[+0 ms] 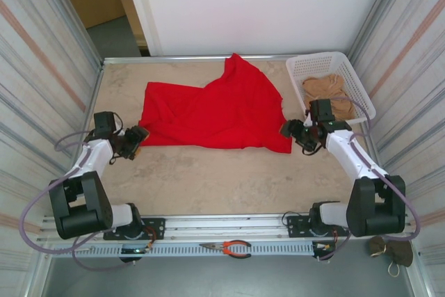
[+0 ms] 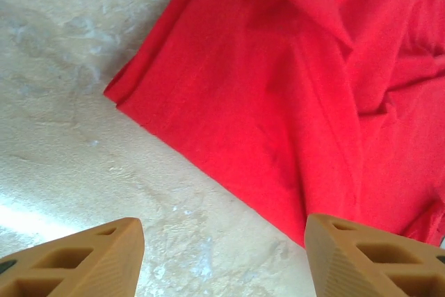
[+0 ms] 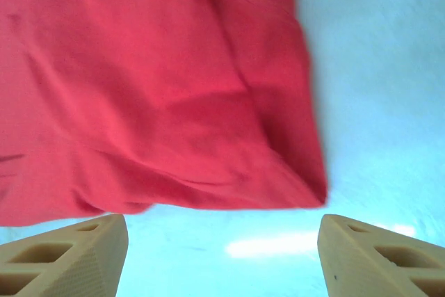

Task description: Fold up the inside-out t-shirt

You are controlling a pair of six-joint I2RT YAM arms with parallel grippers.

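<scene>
The inside-out t-shirt [image 1: 215, 113] lay spread on the far half of the surface, about midway between the left and right edges; one loose part of it rose toward the far edge. It looked soft, light and limp, so I judged it would sag and wrinkle when lifted, and a thin layer could slip out of a weak pinch; the best places to take hold seemed to be its two near corners, where the cloth lay doubled along the hem.

The left claw [image 1: 135, 140] stood near the left edge, just beside the shirt's left corner, with its jaws apart and nothing between them; in the left wrist view the cloth lay beyond the fingers [image 2: 83, 255], not touching. The right claw [image 1: 292, 132] was at the shirt's near right corner, jaws wide and holding nothing.

A white basket [image 1: 306, 67] stood in the far right corner of the surface; inside it lay a tan garment [image 1: 327, 88].
</scene>
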